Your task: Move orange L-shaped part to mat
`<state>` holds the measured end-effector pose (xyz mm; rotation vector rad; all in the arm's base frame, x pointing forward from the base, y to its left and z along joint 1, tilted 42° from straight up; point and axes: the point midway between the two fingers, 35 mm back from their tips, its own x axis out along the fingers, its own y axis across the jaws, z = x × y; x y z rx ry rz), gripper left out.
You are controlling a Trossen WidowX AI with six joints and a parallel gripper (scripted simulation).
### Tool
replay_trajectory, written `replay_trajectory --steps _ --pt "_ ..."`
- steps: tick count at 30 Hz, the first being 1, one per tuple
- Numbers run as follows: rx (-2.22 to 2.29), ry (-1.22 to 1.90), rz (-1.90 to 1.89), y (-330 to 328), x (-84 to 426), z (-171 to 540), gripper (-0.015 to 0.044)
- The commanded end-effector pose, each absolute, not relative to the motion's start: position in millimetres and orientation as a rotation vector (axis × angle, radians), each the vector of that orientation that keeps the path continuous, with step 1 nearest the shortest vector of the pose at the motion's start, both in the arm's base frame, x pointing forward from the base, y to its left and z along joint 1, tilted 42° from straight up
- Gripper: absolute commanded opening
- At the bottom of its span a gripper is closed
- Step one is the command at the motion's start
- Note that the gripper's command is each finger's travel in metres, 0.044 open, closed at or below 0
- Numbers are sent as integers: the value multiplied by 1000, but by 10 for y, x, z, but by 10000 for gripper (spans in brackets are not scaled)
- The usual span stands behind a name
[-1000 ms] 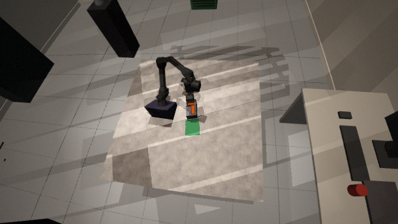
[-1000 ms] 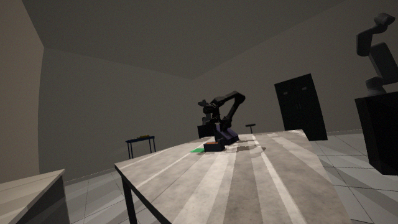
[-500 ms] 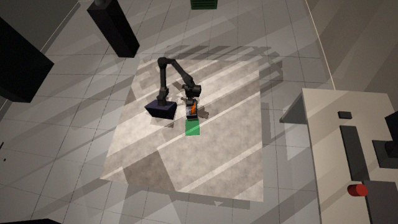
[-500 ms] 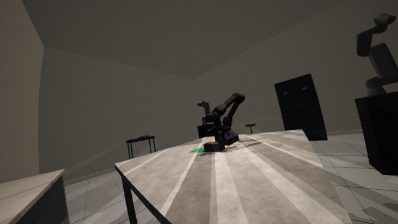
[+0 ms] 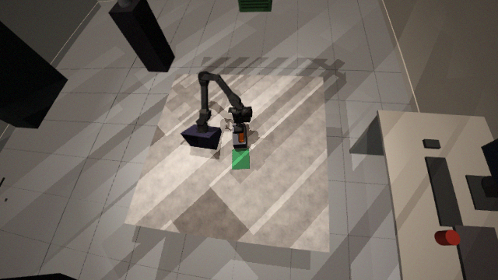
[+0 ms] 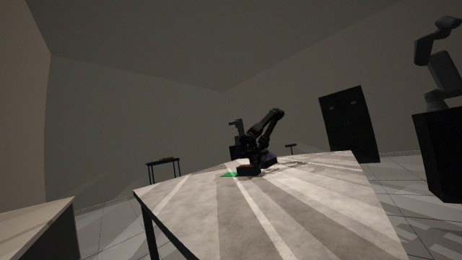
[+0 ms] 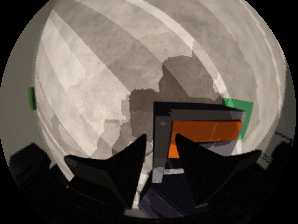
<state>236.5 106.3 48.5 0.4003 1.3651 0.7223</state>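
Note:
The orange L-shaped part (image 5: 241, 138) (image 6: 246, 165) (image 7: 207, 131) lies in the grey tray (image 5: 240, 147) (image 6: 248, 171) (image 7: 200, 110). Its long arm runs toward the mat side; its L-shaped end is partly hidden by one finger in the wrist view. I cannot tell whether the part is tilted slightly. My gripper (image 5: 238, 128) (image 6: 255, 165) (image 7: 161, 137) is partly open and empty, low over the tray end away from the mat. One fingertip shows over the part's L-shaped end, the other outside the tray's side. Contact cannot be told. The green mat (image 5: 240, 160) (image 6: 227, 175) (image 7: 245, 106) is bare.
The arm's dark purple base block (image 5: 201, 138) (image 6: 268, 159) (image 7: 172, 199) stands beside the tray. The tray's raised walls border the pocket. The pale table (image 5: 280, 187) (image 6: 307, 217) carries arm shadows. A separate side table (image 5: 412, 194) stands at the right in the top view.

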Motion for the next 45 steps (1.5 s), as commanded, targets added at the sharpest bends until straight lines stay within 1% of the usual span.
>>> replay_trajectory --steps 1,12,29,45 --pt "410 1381 721 1106 2337 411 180" --pt "412 1380 723 1218 2332 296 180" --pt "412 1380 723 1220 2332 294 180" --pt "412 1380 723 1214 2304 475 180"
